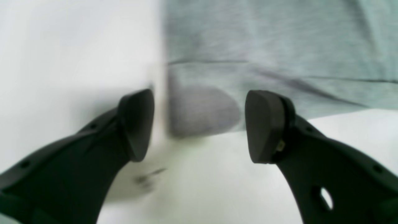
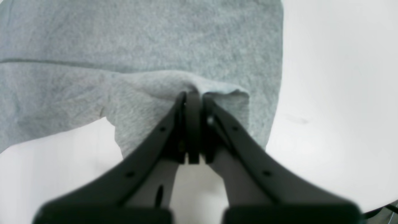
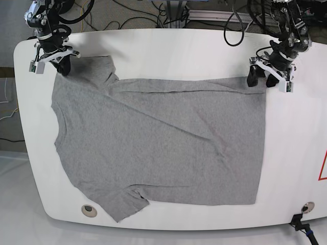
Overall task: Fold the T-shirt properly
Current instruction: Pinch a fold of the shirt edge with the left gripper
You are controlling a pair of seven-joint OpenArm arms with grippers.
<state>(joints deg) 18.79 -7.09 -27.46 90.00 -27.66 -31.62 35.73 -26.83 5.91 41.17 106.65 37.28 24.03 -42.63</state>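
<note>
The heather-grey T-shirt (image 3: 163, 143) lies spread over the white table (image 3: 168, 46), with its far long edge folded over in a narrow strip. At the far left my right gripper (image 3: 62, 67) is shut on a bunched bit of the T-shirt (image 2: 124, 37); in the right wrist view the right gripper (image 2: 192, 96) has fabric puckered around its tips. My left gripper (image 3: 258, 76) hovers at the shirt's far right corner. In the left wrist view the left gripper (image 1: 200, 126) is open, and a corner of the T-shirt (image 1: 279, 46) lies flat between its fingers, untouched.
Cables (image 3: 153, 15) run on the floor beyond the table's far edge. Round holes sit near the front corners, one on the left (image 3: 88, 209) and one on the right (image 3: 307, 206). A red marking (image 3: 323, 166) shows at the right edge.
</note>
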